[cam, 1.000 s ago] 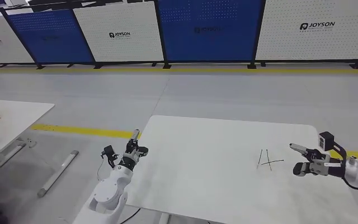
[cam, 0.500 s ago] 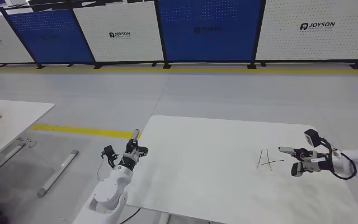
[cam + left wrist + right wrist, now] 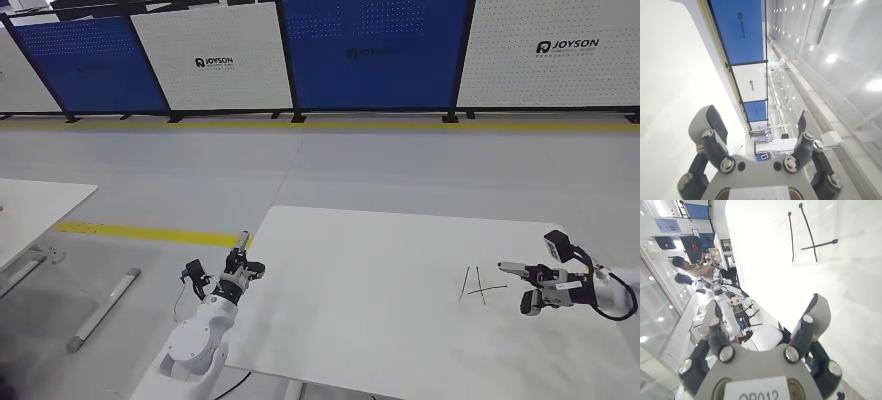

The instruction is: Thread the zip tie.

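Three black zip ties (image 3: pixel 478 285) lie loose on the right part of the white table (image 3: pixel 370 300), two roughly side by side and a shorter one crossing one of them. In the right wrist view they are the two long ties (image 3: pixel 791 236) (image 3: pixel 809 232) and the crossing tie (image 3: pixel 818 245). My right gripper (image 3: pixel 520 285) hovers open just to the right of them, nothing between its fingers (image 3: pixel 817 306). My left gripper (image 3: pixel 247 253) stands open and empty at the table's left edge, far from the ties; its pads (image 3: pixel 717 123) are spread wide.
The table's left edge runs beside the left arm, and the front edge is near that arm too. A second white table (image 3: pixel 30 210) and a grey bar (image 3: pixel 103 308) on the floor lie off to the left. Pegboard panels (image 3: pixel 370 50) line the far wall.
Over the last second my right gripper moved left, closer to the zip ties, and then held still. The left arm and the ties have not moved.
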{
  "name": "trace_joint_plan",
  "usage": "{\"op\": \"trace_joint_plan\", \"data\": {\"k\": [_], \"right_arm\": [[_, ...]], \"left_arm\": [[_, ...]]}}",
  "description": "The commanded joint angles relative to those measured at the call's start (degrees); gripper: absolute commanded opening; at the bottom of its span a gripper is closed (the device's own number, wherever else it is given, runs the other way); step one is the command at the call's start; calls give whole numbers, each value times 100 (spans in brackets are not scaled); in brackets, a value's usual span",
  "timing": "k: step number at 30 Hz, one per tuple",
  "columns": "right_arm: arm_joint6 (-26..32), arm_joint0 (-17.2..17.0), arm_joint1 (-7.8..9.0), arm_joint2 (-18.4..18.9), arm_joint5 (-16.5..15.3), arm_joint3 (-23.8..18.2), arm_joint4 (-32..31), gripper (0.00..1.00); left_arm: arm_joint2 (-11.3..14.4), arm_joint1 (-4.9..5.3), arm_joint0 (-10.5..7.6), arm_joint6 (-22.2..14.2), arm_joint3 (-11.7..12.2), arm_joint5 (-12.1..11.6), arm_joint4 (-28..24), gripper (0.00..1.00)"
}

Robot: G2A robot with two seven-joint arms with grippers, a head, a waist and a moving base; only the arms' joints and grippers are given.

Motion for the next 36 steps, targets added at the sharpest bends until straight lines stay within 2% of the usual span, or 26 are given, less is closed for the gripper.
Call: {"op": "trace_joint_plan", "data": {"k": [1, 2, 3, 4, 5, 8, 9, 10, 11, 14, 18, 20, 32, 33, 34, 35, 36], "right_arm": [[0, 0, 0, 0, 0, 0, 0, 100], [0, 0, 0, 0, 0, 0, 0, 100], [-141, 24, 4, 31, -168, -87, -47, 100], [-592, -101, 18, 109, -669, -156, -132, 100], [-728, -174, 29, 147, -877, -167, -156, 100], [-982, -170, 74, 181, -1337, -202, -598, 100], [-1026, -155, 81, 153, -1406, -192, -769, 100], [-1006, -119, 87, 79, -1461, -213, -1019, 100], [-934, -59, 83, -4, -1673, -253, -1188, 100], [-868, 58, 58, -101, -2041, -35, -1229, 100], [-92, 457, -55, -441, -2587, 520, -983, 100], [-2, 612, -103, -522, -2524, 794, -872, 100], [-2, 612, -103, -522, -2524, 794, -872, 100], [0, 560, -118, -524, -2643, 783, -672, 100], [0, 453, -142, -546, -2934, 903, -237, 100], [0, 497, -149, -615, -3065, 1066, -108, 100], [0, 552, -157, -691, -3065, 1118, -70, 100]], "left_arm": [[0, 0, 0, 0, 0, 0, 0, 100], [0, 0, 0, 0, 0, 0, 0, 100], [0, 0, 0, 0, 0, 0, 0, 100], [0, 0, 0, 0, 0, 0, 0, 100], [0, 0, 0, 0, 0, 0, 0, 100], [0, 0, 0, 0, 0, 0, 0, 100], [0, 0, 0, 0, 0, 0, 0, 100], [0, 0, 0, 0, 0, 0, 0, 100], [0, 0, 0, 0, 0, 0, 0, 100], [0, 0, 0, 0, 0, 0, 0, 100], [0, 0, 0, 0, 0, 0, 0, 100], [0, 0, 0, 0, 0, 0, 0, 100], [0, 0, 0, 0, 0, 0, 0, 100], [0, 0, 0, 0, 0, 0, 0, 100], [0, 0, 0, 0, 0, 0, 0, 100], [0, 0, 0, 0, 0, 0, 0, 100], [0, 0, 0, 0, 0, 0, 0, 100]]}}
